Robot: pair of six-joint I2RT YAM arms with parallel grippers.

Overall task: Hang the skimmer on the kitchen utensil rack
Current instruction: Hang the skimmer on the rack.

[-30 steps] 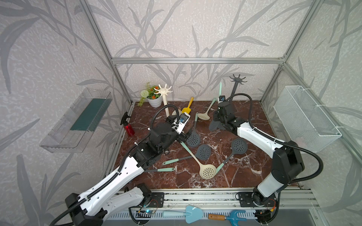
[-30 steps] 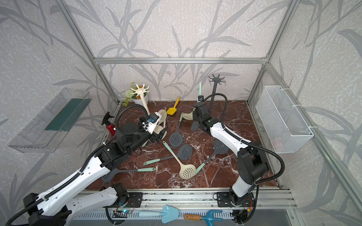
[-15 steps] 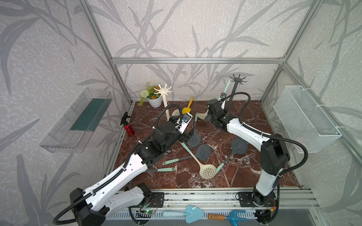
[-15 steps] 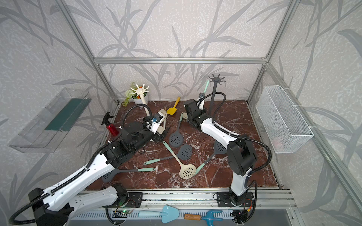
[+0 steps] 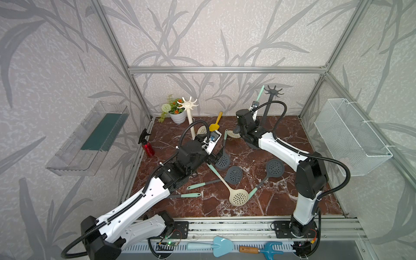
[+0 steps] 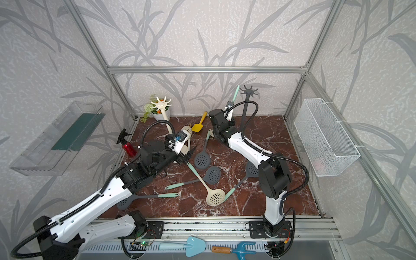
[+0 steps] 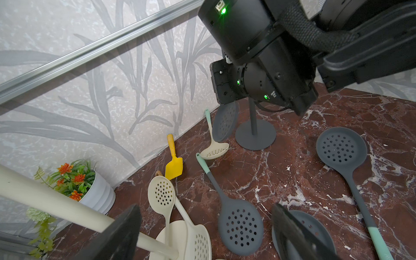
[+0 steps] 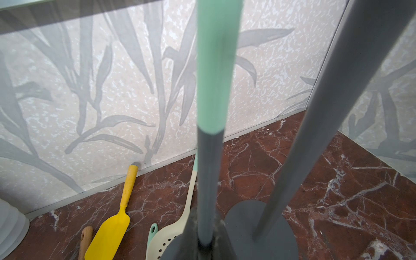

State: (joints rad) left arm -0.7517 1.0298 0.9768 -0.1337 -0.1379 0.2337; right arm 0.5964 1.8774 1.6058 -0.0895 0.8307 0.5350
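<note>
My right gripper (image 8: 204,238) is shut on the grey shaft of a skimmer (image 8: 209,157). The skimmer stands upright, mint handle (image 5: 260,92) up and perforated grey head (image 7: 225,121) hanging below. Its handle tip is just left of the hooks of the dark grey utensil rack (image 5: 273,91), and I cannot tell whether they touch. The rack's pole (image 8: 337,101) and round base (image 8: 261,225) are right beside the gripper. My left gripper (image 7: 207,234) is open and empty, high over skimmers lying on the floor, seen in both top views (image 5: 216,157) (image 6: 189,155).
A cream rack (image 5: 188,104) stands back left beside a flower pot (image 5: 177,114). Several grey skimmers (image 5: 234,175) and a cream one (image 5: 238,198) lie mid-floor. A yellow spatula (image 5: 216,123) and red spray bottle (image 5: 148,148) are nearby. A wire basket (image 5: 351,135) hangs on the right wall.
The right arm has carried the skimmer right and upward, bringing its mint handle close to the dark rack's hooks. The left arm has shifted slightly, its gripper still open.
</note>
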